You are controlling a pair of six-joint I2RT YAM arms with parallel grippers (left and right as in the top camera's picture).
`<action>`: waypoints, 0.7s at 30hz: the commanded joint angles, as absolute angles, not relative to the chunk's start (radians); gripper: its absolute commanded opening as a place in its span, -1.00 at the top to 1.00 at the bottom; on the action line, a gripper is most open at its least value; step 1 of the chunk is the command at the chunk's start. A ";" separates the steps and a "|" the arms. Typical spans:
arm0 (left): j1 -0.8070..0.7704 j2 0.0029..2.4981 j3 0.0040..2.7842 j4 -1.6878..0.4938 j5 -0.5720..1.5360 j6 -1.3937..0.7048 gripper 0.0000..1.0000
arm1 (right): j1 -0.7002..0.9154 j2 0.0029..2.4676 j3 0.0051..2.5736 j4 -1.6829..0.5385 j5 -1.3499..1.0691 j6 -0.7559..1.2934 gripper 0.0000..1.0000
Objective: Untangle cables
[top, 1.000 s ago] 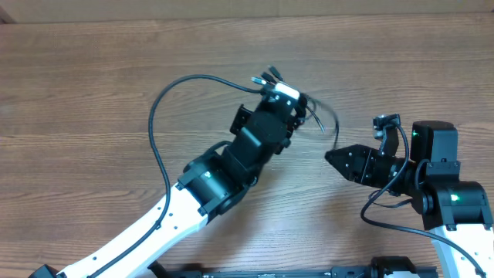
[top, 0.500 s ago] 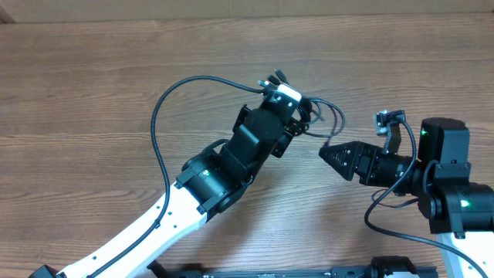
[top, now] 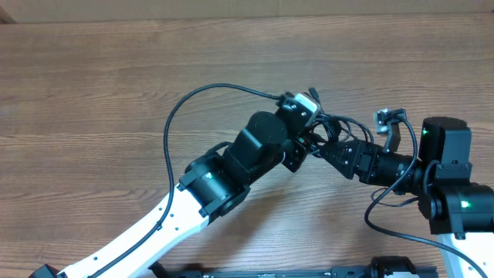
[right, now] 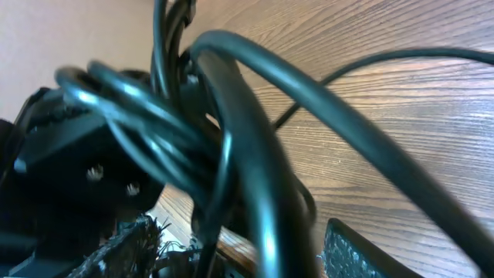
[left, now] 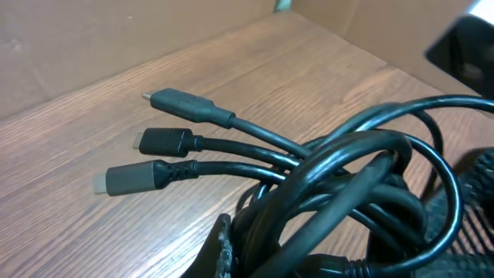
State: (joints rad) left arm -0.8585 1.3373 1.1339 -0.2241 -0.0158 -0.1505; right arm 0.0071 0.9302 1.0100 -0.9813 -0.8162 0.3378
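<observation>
The cables (top: 340, 123) are a tangled black bundle held well above the wooden table. My left gripper (top: 307, 133) is shut on the bundle. In the left wrist view three plug ends (left: 162, 141) fan out to the left of the loops (left: 347, 177), beside one fingertip (left: 224, 247). One long cable (top: 171, 123) arcs away to the left and runs over the left arm. My right gripper (top: 328, 147) reaches in from the right and is open. Several strands (right: 239, 154) run between its fingers (right: 363, 251), with a gap left on the right side.
The wooden table (top: 93, 85) stretches to the left and back. The left arm (top: 208, 185) crosses from the bottom left. The right arm's base (top: 451, 193) stands at the right edge, with its own wires (top: 386, 208) looping beside it.
My left gripper carried the bundle to the right. The right gripper barely moved sideways, and its fingers now stand on either side of the cables. The long loop shifted right with them.
</observation>
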 commanded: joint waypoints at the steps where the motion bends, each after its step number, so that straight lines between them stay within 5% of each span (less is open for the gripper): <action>1: -0.878 1.320 1.148 -0.222 -0.008 -0.115 0.92 | 0.004 0.918 1.049 -0.976 -0.832 0.341 -0.33; 21: -0.893 1.320 1.148 -0.257 -0.037 0.042 0.92 | 0.004 0.918 1.049 -0.992 -0.728 0.379 0.09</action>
